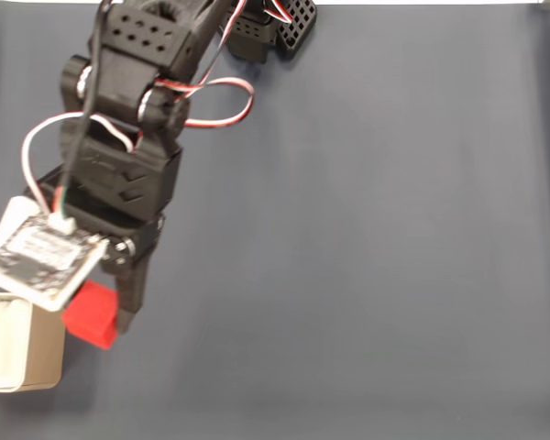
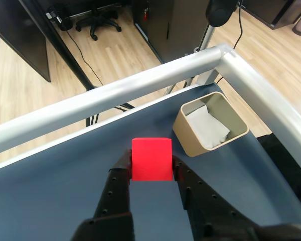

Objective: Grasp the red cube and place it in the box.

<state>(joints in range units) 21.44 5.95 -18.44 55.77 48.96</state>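
Currently the hand (image 2: 150,163) is closed narrow on the red cube (image 2: 151,158), one black finger (image 2: 121,175) pressed to each side face (other view shows both contacts clearly). Cube sits between the fingertips, above the dark blue tabletop (image 2: 50,201); can't tell if its underside touches the surface. In the fixed view the cube (image 1: 92,314) is at lower left, partly under the arm's white circuit board (image 1: 41,252), just right of the box (image 1: 18,344) and close to its wall. In the other view the box (image 2: 210,123) is to the right of the cube, near it, not touching, standing upright with a white lining inside. Count: one cube, one box, one hand.
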